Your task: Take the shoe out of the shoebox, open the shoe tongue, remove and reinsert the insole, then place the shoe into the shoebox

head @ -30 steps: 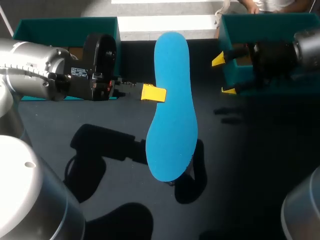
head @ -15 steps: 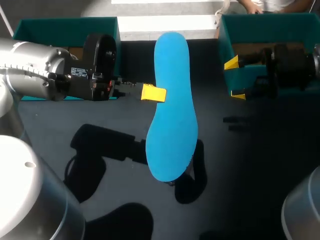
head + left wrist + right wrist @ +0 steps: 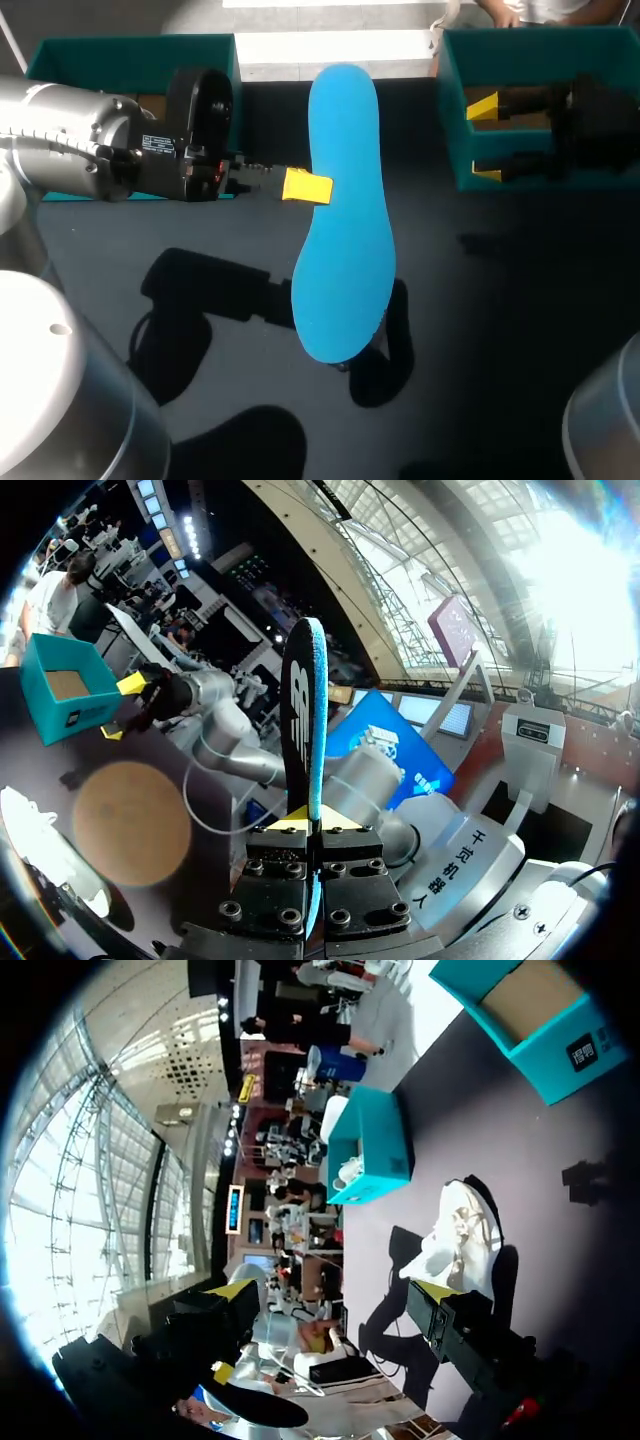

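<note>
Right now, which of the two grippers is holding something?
The left gripper, shut on the blue insole; the right gripper is open and empty.

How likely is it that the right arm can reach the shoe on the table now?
Probably yes: the right gripper is open and empty, the shoe lies unobstructed ahead of it, though the insole in the left gripper hangs over it.

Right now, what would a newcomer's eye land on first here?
The blue insole, held up above mid-table, with the left gripper shut on its edge. Next, the right gripper, open and empty, over the teal shoebox at the table's far right. The right wrist view also shows the white shoe lying on the dark table.
</note>
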You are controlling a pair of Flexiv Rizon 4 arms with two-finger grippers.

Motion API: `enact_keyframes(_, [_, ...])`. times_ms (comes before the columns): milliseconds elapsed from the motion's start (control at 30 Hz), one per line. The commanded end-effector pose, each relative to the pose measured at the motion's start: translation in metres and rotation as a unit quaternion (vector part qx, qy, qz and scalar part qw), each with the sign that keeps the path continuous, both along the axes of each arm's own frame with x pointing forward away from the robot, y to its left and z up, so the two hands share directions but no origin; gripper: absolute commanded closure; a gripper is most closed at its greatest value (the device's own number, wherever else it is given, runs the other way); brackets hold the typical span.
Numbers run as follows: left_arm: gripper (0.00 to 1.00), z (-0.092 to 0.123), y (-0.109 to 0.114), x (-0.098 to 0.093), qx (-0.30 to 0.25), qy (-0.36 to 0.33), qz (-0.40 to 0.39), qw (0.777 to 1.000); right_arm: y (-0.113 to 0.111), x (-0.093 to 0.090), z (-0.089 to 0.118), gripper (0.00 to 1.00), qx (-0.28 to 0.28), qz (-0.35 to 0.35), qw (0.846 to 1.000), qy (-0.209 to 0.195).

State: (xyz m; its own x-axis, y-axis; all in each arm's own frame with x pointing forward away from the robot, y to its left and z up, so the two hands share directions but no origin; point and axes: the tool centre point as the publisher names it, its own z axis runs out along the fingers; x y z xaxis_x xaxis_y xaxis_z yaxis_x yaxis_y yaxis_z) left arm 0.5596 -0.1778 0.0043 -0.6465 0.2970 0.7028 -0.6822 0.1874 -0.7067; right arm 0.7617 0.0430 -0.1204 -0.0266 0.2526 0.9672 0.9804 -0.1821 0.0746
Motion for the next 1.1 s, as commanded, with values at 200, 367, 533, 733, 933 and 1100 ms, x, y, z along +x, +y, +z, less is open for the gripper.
enact_keyframes(200, [1.0,-0.001,0.0,-0.002,0.0,0.0,0.002,1.0,-0.02,-0.028,0.038,0.0,0.025,0.02,0.999,-0.03])
enact_keyframes(367, [1.0,-0.001,0.0,-0.002,0.0,0.0,0.002,1.0,-0.021,-0.037,0.053,0.0,0.037,0.033,0.998,-0.039])
enact_keyframes(533, [1.0,-0.001,0.0,-0.002,0.0,0.0,0.002,1.0,-0.019,-0.039,0.057,0.0,0.036,0.042,0.998,-0.042])
enact_keyframes(733, [1.0,-0.001,0.0,-0.002,0.0,0.0,0.002,1.0,-0.019,-0.039,0.057,0.0,0.036,0.042,0.998,-0.042])
enact_keyframes(933, [1.0,-0.001,0.0,-0.002,0.0,0.0,0.002,1.0,-0.019,-0.039,0.057,0.0,0.036,0.042,0.998,-0.042])
enact_keyframes(1100, [1.0,-0.001,0.0,-0.002,0.0,0.0,0.002,1.0,-0.019,-0.039,0.057,0.0,0.036,0.042,0.998,-0.042])
